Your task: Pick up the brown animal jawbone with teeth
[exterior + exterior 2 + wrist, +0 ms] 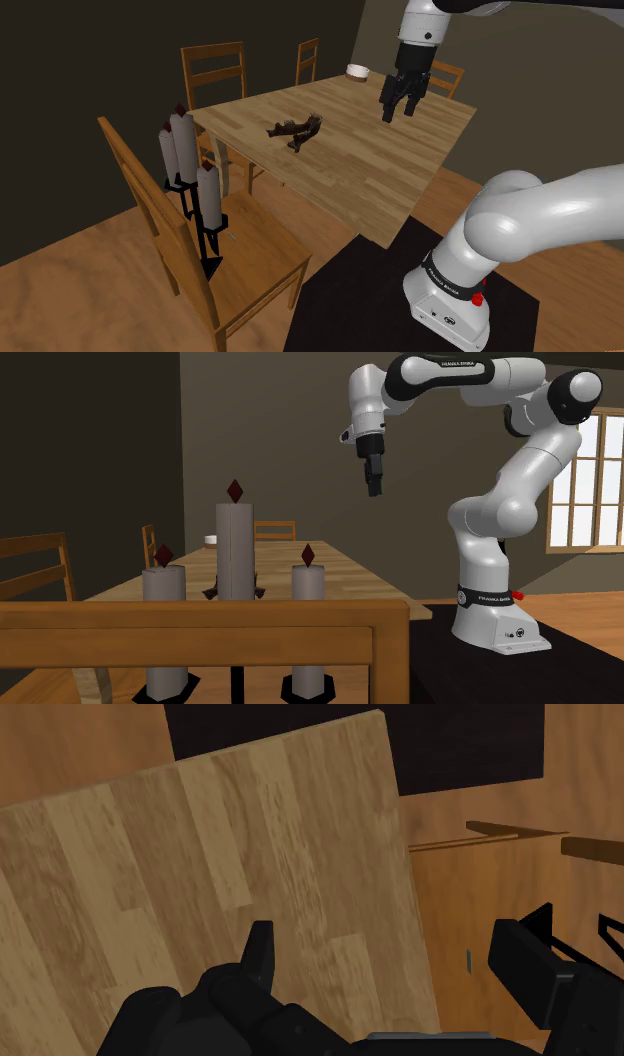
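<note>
The jaws are spread wide with nothing between them. The black two-finger gripper (402, 100) hangs in the air above the table, in the upper right of the shoulder view and upper centre of the second exterior view (374, 482). In the wrist view the gripper (393, 944) points down at bare table planks near a table corner.

The light wooden plank table (380, 170) fills the middle of the shoulder view. The white robot arm with dark joints (540, 215) rises from the lower right and arches over it.

A brown wooden chair (230, 260) stands at the lower left. On its seat is a black stand holding three grey pillar candles with dark red flame shapes (190, 160). These candles (235, 552) fill the foreground of the second exterior view.

The dark brown toothed animal jawbone (297, 128) lies flat on the tabletop, just above the centre of the shoulder view. It is well apart from the gripper, to its lower left.

A small white bowl with a brown rim (357, 70) sits at the table's far edge, upper centre.
</note>
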Robot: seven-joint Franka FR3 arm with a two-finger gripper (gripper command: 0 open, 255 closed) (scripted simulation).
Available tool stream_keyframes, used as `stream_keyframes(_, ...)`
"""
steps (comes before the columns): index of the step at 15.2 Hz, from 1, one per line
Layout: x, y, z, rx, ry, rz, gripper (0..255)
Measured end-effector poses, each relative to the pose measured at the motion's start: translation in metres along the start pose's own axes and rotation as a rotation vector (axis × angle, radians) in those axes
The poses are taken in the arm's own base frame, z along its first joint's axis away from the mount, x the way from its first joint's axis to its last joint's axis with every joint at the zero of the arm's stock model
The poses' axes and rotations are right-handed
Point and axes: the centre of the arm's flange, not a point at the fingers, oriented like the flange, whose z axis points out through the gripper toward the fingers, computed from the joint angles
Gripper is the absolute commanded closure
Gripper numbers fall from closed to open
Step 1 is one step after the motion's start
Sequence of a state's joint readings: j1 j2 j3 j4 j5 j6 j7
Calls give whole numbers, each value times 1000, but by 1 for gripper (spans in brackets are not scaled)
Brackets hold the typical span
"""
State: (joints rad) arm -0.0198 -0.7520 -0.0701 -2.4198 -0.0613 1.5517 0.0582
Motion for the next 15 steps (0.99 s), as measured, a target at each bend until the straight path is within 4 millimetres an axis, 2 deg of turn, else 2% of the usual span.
stream_keyframes(2,6,-1,3,0,2,12,0)
stream_keyframes(5,32,-8,19,0,18,74,0)
stream_keyframes(15,138,-18,81,0,84,322,0)
